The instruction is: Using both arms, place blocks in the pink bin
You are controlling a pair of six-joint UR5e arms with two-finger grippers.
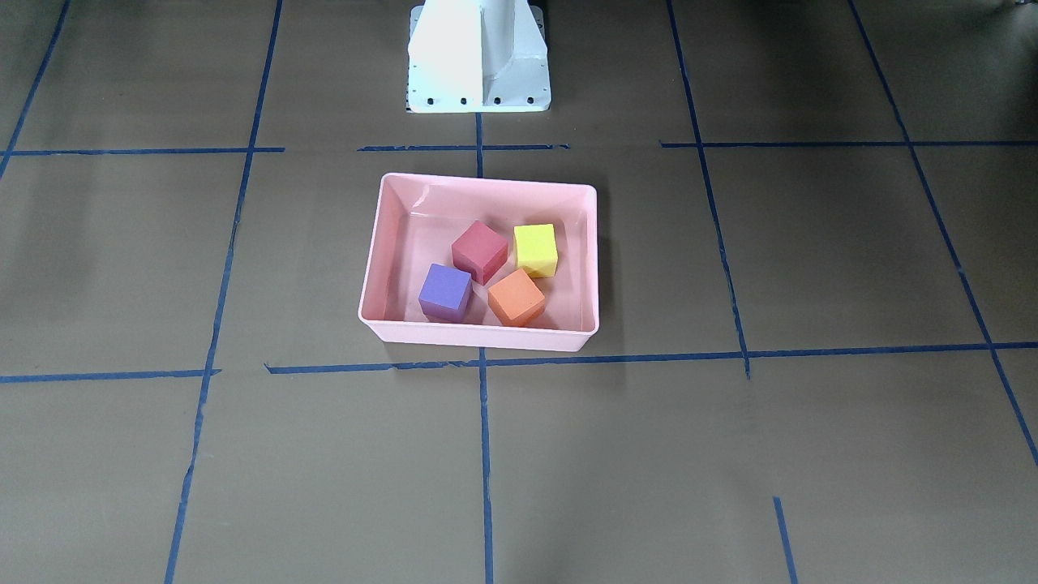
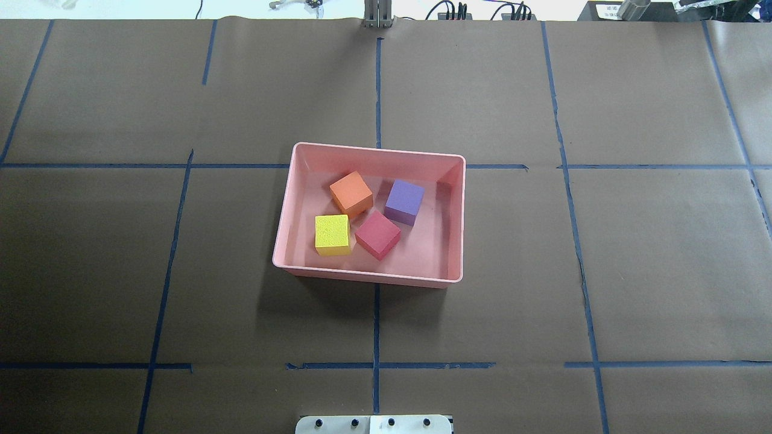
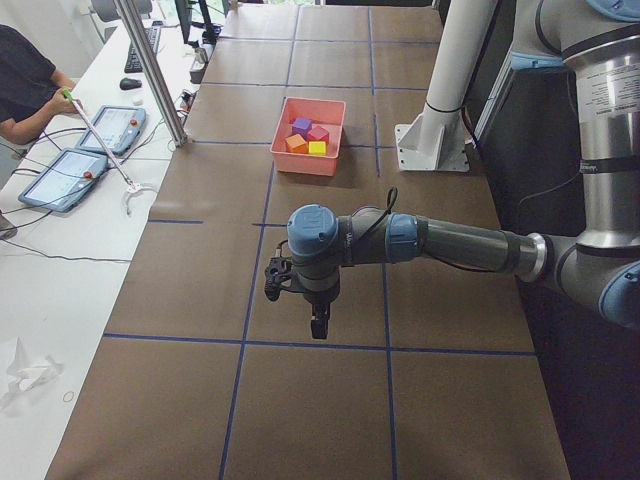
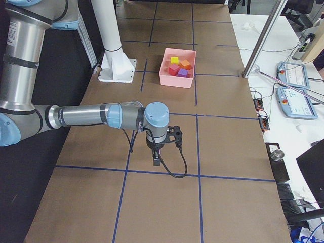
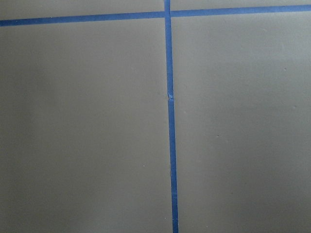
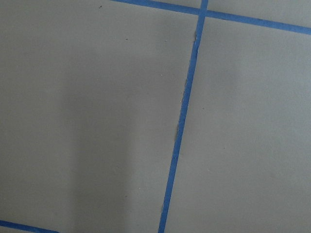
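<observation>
The pink bin sits mid-table, also in the overhead view. All the blocks lie inside it: red-pink, yellow-green, purple and orange. My left gripper shows only in the exterior left view, hanging high over bare table far from the bin. My right gripper shows only in the exterior right view, likewise high over bare table far from the bin. I cannot tell whether either is open or shut. Both wrist views show only brown table and blue tape.
The white pedestal base stands behind the bin on the robot's side. Blue tape lines grid the brown table. A metal post, tablets and an operator are at the far side table.
</observation>
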